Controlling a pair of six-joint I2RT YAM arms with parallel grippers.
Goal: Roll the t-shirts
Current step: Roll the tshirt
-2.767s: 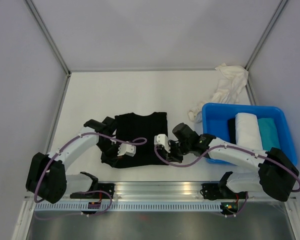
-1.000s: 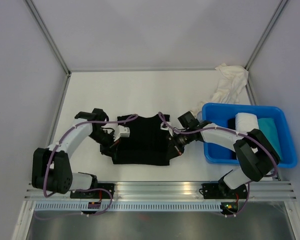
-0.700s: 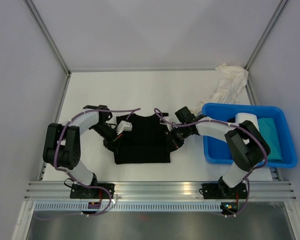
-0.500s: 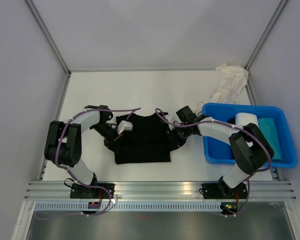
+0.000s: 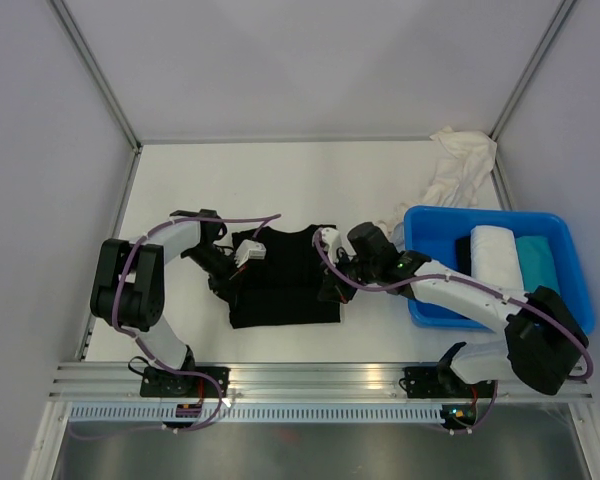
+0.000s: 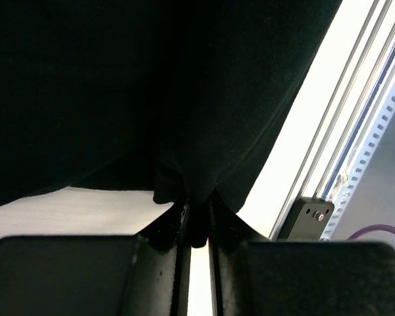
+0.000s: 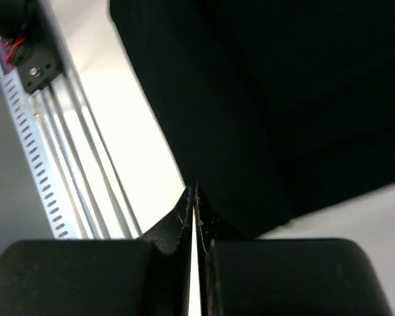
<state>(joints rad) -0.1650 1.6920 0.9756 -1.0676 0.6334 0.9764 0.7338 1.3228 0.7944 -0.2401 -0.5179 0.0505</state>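
**Right arm drawn nearer along the black t-shirt**

Flat on the worktop, left of the blue bin. Since half a second ago, right arm swung nearer down the right edge; left arm unmoved. Left jaws pinched tight on the left edge. Right jaws closed tip to tip at the right edge; cloth between them not discernible.
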